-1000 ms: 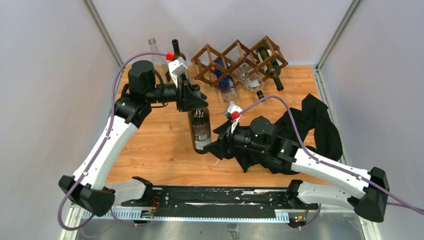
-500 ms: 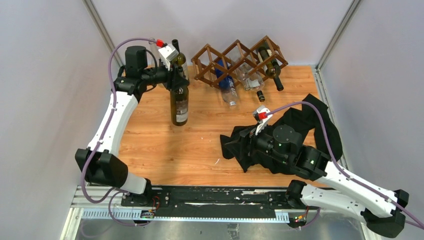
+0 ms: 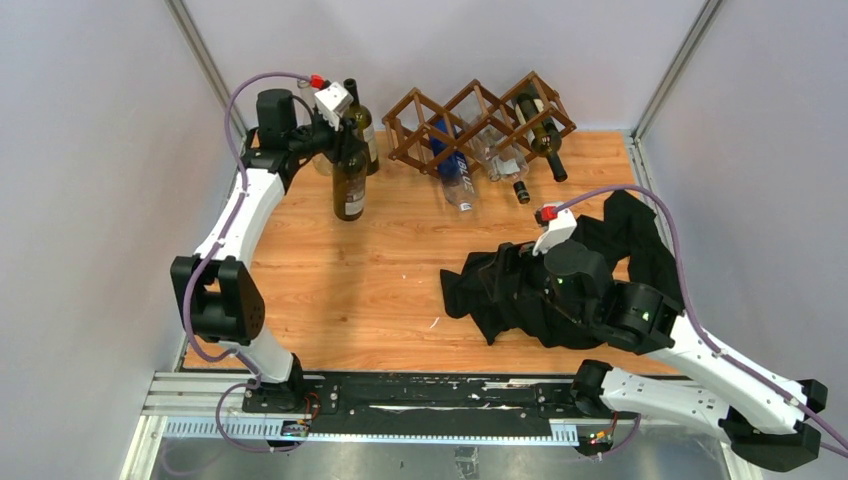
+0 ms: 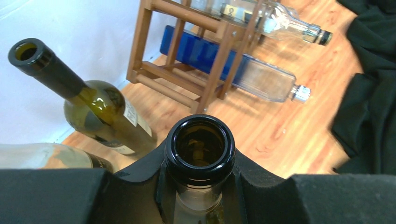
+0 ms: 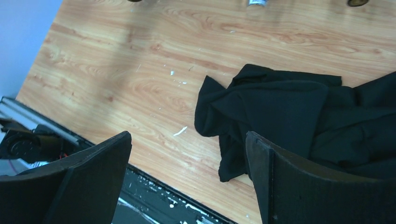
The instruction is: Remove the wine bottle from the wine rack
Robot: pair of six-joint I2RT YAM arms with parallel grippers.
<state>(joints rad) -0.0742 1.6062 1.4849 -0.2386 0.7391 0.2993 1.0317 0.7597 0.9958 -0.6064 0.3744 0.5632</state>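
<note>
Wine bottle (image 3: 349, 188) is out of wine rack (image 3: 440, 112), upright at table's (image 3: 400, 290) 10 o'clock, rack at 12. Left gripper (image 3: 343, 140) clamps its neck. Right gripper (image 5: 187, 163) jaws apart, empty, near black cloth (image 3: 625, 240); probably only the release is left.

Crumpled black cloth (image 3: 485, 295) on wooden table (image 3: 330, 290)

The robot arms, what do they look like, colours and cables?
Left arm and right arm each have white shells, black joints and a purple cable ending in a red connector. Right gripper fingers are matte black and broad.
</note>
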